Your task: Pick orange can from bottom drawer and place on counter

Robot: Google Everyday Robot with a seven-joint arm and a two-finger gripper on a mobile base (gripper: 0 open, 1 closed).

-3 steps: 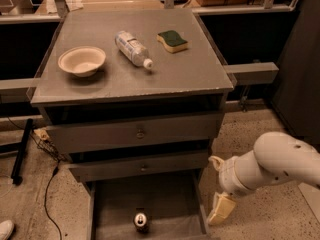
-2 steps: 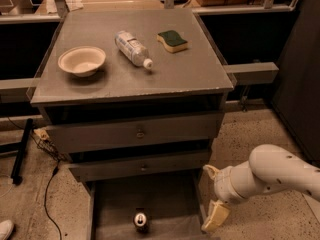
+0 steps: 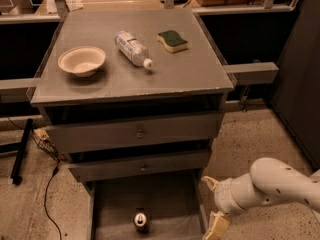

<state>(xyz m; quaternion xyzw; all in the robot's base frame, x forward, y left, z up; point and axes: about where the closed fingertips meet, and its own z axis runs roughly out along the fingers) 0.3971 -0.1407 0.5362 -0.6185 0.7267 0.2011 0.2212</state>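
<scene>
Pincer (image 3: 208, 207) sits lower and further left than a second ago, now just beside the right wall of the open bottom drawer (image 3: 165, 199); jaws spread, holding nothing; arm enters from the right. Orange can (image 3: 141, 221) stands upright on the drawer floor, near end, about centre, apart from the pincer, untouched. Desk (image 3: 175, 74) above carries bowl (image 3: 82, 60), water bottle (image 3: 132, 48), sponge (image 3: 172, 40); all unmoved. Judgement: approach under way; reach into drawer and grasp not yet made.
</scene>
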